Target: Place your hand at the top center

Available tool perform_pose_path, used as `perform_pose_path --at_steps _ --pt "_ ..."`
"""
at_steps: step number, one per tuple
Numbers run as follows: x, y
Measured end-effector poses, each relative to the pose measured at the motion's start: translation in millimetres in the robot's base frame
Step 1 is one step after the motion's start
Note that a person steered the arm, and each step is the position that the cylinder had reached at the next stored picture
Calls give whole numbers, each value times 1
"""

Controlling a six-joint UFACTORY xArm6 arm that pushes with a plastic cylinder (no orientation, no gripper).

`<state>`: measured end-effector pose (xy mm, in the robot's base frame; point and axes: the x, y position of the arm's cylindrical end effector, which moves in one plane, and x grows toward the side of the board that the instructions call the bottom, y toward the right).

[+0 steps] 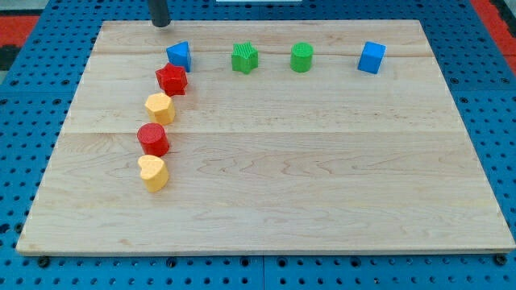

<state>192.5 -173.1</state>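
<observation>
My tip (161, 23) rests at the top edge of the wooden board (322, 177), left of centre. It stands just above and left of a blue triangular block (179, 55), apart from it. Below that block a column runs down: a red star-shaped block (171, 80), a yellow hexagonal block (160, 107), a red cylinder (152, 138) and a yellow heart-shaped block (152, 171). Along the top row sit a green star-shaped block (244, 58), a green cylinder (301, 57) and a blue cube (372, 57).
The board lies on a blue pegboard table (24, 137). A red surface shows at the top left corner (24, 24) and the top right corner (492, 16).
</observation>
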Motion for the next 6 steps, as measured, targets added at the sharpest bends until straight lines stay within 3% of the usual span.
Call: perform_pose_path --at_steps 2,3,5,6 --pt "0 2" --pt "12 36" --pt "21 248" --pt "34 276"
